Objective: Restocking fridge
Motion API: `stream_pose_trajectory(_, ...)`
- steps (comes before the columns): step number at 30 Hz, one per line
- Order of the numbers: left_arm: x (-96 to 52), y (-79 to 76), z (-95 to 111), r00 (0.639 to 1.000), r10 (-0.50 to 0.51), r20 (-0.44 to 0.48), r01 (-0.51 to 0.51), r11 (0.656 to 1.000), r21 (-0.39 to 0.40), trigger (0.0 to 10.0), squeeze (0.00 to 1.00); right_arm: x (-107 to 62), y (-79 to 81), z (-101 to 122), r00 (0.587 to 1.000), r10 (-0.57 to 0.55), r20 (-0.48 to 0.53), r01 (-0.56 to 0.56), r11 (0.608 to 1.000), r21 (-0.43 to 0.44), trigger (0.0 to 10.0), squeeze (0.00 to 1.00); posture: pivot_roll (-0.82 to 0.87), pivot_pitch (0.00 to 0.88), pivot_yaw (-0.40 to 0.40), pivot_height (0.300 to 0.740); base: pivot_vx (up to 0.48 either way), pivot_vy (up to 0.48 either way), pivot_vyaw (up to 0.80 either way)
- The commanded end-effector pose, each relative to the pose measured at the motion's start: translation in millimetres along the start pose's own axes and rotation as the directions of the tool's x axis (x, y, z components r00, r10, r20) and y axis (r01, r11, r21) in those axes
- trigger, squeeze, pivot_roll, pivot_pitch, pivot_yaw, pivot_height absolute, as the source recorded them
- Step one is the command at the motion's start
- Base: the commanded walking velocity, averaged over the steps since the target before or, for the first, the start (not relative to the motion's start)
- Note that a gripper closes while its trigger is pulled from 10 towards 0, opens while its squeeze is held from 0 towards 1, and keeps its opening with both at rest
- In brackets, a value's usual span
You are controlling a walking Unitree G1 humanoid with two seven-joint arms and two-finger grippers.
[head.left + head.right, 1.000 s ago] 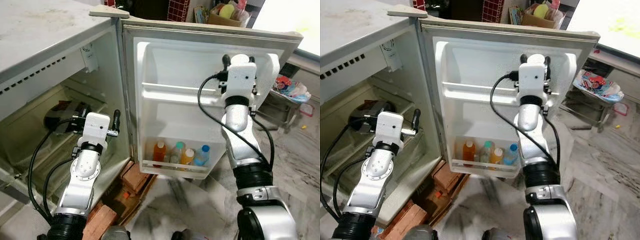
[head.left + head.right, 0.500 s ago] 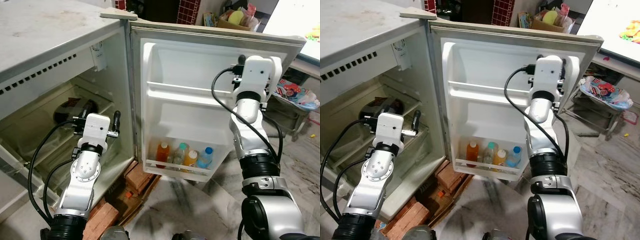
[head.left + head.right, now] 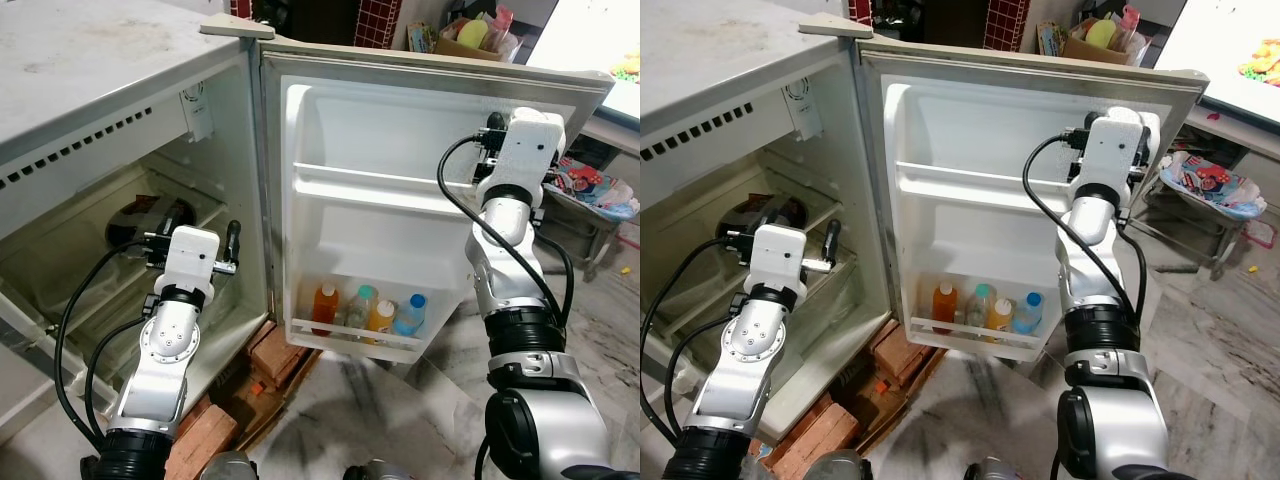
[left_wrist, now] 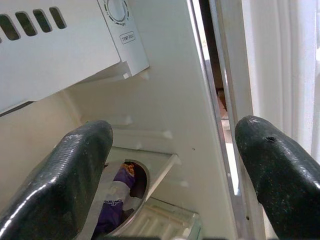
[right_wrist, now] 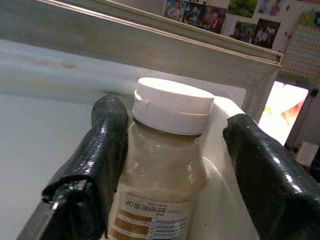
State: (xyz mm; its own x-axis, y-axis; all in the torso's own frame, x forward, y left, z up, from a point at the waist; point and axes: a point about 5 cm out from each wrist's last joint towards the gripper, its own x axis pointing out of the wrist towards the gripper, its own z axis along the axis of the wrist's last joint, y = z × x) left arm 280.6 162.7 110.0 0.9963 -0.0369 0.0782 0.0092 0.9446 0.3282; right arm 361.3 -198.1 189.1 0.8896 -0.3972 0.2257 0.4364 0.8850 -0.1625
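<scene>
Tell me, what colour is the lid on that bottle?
White. The bottle lid shows best in the right wrist view.

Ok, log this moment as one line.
right gripper: open around white-capped bottle, upper fridge door | left gripper: open, empty, by fridge compartment | lower door shelf: four bottles

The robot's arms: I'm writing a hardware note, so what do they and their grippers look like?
Both arms are silver metal with ribbed black joint rings. Each wrist carries a white boxy housing, and looping black cables run along each forearm. The left gripper and right gripper each have two long, thick black fingers with rounded tips and a slightly glossy, textured surface. No markings are legible.
</scene>
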Motion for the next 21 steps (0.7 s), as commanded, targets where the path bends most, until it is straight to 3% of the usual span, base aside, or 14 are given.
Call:
stream_pose_trajectory(1,0.8,-1.2,3,1.0,-0.016,0.008,0.016,1.0,0.012,10.0,0.0,-3.0,-5.5,-7,1.0,-0.01,-0.012,0.01,0.999,-0.035,10.0,1.0,0.14,0.0,-0.043,0.74,0.0,0.0,0.0)
stream_pose_trajectory(7,1.6,-1.2,2,1.0,-0.011,0.006,0.011,1.0,0.009,10.0,0.0,-7.3,-0.1,14,0.993,0.03,0.116,-0.029,1.0,-0.008,10.0,1.0,0.14,0.0,-0.045,0.74,0.0,0.0,0.0)
stream_pose_trajectory(12,-0.2,-1.2,3,1.0,-0.001,0.013,0.001,1.0,0.001,10.0,0.0,-22.0,2.6,26,0.978,0.09,0.188,-0.092,0.996,0.005,10.0,1.0,0.15,0.0,-0.054,0.74,0.0,0.0,0.0)
stream_pose_trajectory(15,-0.8,-1.4,3,1.0,0.001,0.015,-0.001,1.0,-0.002,10.0,0.0,-27.6,2.7,25,0.974,0.108,0.198,-0.109,0.994,-0.005,10.0,1.0,0.15,0.0,-0.056,0.74,0.0,0.0,0.0)
stream_pose_trajectory(17,-1.7,-1.8,2,1.0,0.007,0.011,-0.007,1.0,0.003,10.0,0.0,-43.8,-0.7,19,0.958,0.158,0.24,-0.146,0.987,-0.066,10.0,1.0,0.15,0.0,-0.06,0.74,0.0,0.0,0.0)
stream_pose_trajectory(19,-1.7,-1.8,2,1.0,0.007,0.011,-0.007,1.0,0.003,10.0,0.0,-43.8,-0.7,19,0.958,0.158,0.24,-0.146,0.987,-0.066,10.0,1.0,0.15,0.0,-0.06,0.74,0.0,0.0,0.0)
stream_pose_trajectory(21,-1.6,-1.1,1,1.0,0.016,0.008,-0.016,1.0,0.006,10.0,0.0,-56.9,-8.8,3,0.952,0.204,0.228,-0.181,0.976,-0.118,10.0,1.0,0.15,0.0,-0.061,0.74,0.0,0.0,0.0)
